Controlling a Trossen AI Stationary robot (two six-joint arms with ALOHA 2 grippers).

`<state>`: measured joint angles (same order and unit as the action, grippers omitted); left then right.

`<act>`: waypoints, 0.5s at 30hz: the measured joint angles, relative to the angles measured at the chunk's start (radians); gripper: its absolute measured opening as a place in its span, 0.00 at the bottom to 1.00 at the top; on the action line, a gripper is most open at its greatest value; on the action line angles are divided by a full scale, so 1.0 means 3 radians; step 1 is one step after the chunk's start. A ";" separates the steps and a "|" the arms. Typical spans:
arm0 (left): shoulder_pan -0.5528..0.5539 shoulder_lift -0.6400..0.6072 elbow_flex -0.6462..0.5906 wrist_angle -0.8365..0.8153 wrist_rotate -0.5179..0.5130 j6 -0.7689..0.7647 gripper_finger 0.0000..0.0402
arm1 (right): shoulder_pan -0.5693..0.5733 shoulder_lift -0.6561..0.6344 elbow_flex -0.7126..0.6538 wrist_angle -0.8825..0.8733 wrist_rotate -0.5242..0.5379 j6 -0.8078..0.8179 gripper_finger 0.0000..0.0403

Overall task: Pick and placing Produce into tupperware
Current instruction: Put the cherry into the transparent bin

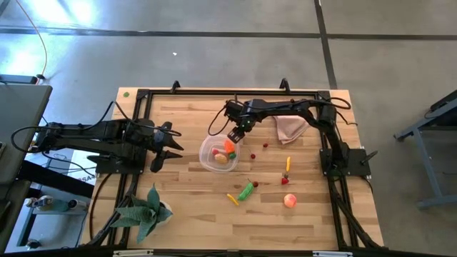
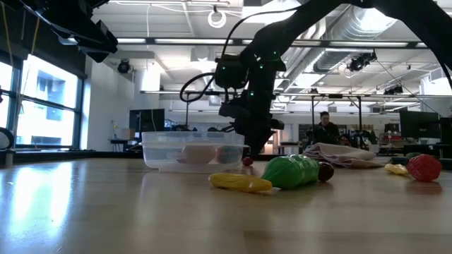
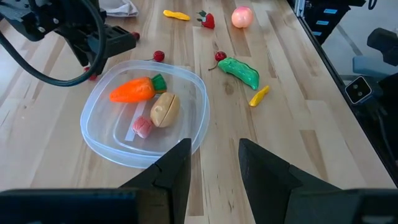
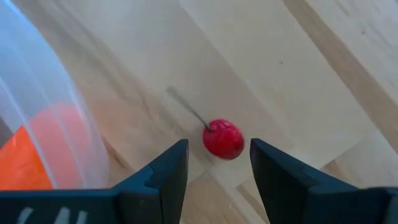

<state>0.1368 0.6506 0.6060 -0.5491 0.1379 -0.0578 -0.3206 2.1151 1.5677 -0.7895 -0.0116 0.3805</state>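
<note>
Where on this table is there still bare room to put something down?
Bare wood lies along the near edge between the plant and the peach, and at the far-left corner. It is crowded around the tupperware, where the right gripper hovers over a cherry.

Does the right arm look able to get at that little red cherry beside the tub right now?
Probably yes. The right claw hangs open just above the cherry, which lies on bare wood beside the tub, with nothing between.

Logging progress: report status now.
Right gripper open, poised over a red cherry beside the tub. Left gripper open, waiting short of the tub. Carrot already inside. Nothing in the way.
</note>
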 joint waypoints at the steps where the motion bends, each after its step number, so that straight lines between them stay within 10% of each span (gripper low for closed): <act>1: 0.0000 -0.0001 0.0000 0.0000 0.0000 0.0000 0.30 | 0.0000 0.0000 0.0000 0.0004 0.0001 0.0001 0.41; 15: 0.0001 -0.0001 0.0000 0.0000 0.0000 0.0000 0.30 | -0.0001 0.0015 0.0000 0.0022 0.0011 -0.0264 0.41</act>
<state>0.1371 0.6503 0.6060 -0.5491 0.1379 -0.0578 -0.3210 2.1196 1.5677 -0.7828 -0.0082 0.3014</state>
